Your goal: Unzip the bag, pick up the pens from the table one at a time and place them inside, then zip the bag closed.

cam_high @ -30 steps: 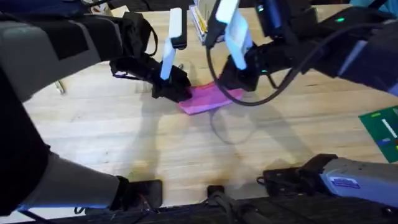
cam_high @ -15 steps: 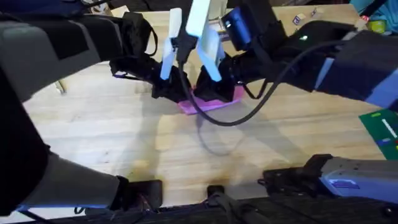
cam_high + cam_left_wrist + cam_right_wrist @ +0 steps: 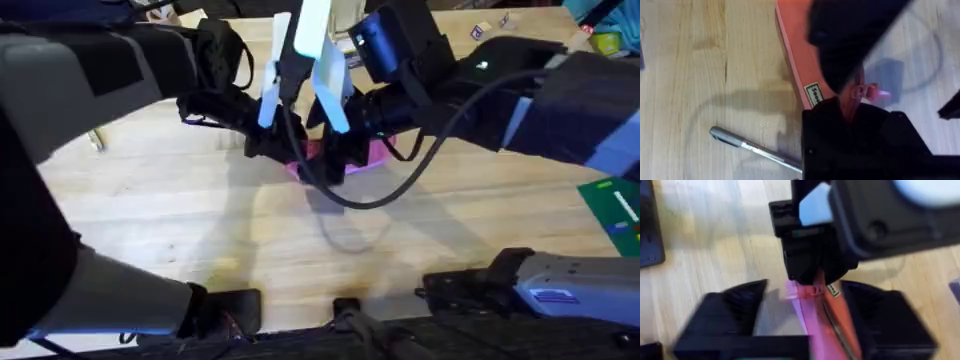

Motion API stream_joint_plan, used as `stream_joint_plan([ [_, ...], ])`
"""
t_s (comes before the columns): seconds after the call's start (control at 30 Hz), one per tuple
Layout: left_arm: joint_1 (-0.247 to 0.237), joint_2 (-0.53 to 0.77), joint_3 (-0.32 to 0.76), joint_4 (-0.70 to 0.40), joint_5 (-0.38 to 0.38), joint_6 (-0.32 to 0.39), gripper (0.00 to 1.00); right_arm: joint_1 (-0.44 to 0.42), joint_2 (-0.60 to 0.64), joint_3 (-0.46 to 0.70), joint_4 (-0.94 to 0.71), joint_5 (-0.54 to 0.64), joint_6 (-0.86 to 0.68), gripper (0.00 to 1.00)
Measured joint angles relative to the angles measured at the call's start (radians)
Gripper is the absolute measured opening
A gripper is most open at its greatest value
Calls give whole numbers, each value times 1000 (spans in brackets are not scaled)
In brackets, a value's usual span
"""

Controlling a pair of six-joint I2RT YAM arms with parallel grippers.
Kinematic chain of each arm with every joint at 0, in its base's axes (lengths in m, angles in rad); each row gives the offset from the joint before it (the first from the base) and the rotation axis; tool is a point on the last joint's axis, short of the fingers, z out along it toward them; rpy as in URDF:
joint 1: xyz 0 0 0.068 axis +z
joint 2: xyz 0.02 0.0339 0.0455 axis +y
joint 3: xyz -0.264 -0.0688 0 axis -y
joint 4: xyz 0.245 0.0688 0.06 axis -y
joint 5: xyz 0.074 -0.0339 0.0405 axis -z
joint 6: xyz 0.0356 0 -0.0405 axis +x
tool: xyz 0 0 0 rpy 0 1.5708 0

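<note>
The pink bag [image 3: 372,153] lies mid-table, mostly hidden under both arms. My left gripper [image 3: 283,150] is shut on the bag's left end; the right wrist view shows it [image 3: 812,277] pinching the fabric. My right gripper [image 3: 336,165] has reached across and hangs over the bag, open, with its fingers [image 3: 735,315] astride the bag [image 3: 815,322] close to the small pink-red pull [image 3: 795,294]. The left wrist view shows the bag [image 3: 792,47], the pull [image 3: 871,92], and a slim grey-silver pen [image 3: 752,146] lying on the table [image 3: 690,75] beside the bag.
A green board [image 3: 615,215] lies at the table's right edge. Papers or books [image 3: 322,35] sit at the far middle edge. A small metal item [image 3: 95,140] rests at the left. The near half of the table [image 3: 300,260] is bare wood.
My right arm has swung left and down, from the bag's right end to over the bag next to the left gripper. The left gripper has stayed put.
</note>
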Motion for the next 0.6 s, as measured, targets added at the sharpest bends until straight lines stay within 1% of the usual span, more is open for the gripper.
stream_joint_plan([
  [0.03, 0, 0, 0, 0, 0, 0, 42, 0, -3, 0, -8, 1, 0, 909],
  [0.07, 0, 0, 0, 0, 0, 0, 42, 0, -5, 0, -17, 2, 0, 975],
  [0.1, 0, 0, 0, 0, 0, 0, 42, 0, -7, 0, -26, 4, 0, 991],
  [0.23, 0, 0, 0, 0, 0, 0, 42, 0, -26, 0, -68, 19, 0, 997],
  [0.43, 0, 0, 0, 0, 0, 0, 42, -2, -96, 0, -134, 32, -14, 997],
  [0.6, 0, 0, 0, 0, 0, 0, 42, -4, -181, 0, -217, 94, -23, 997],
])
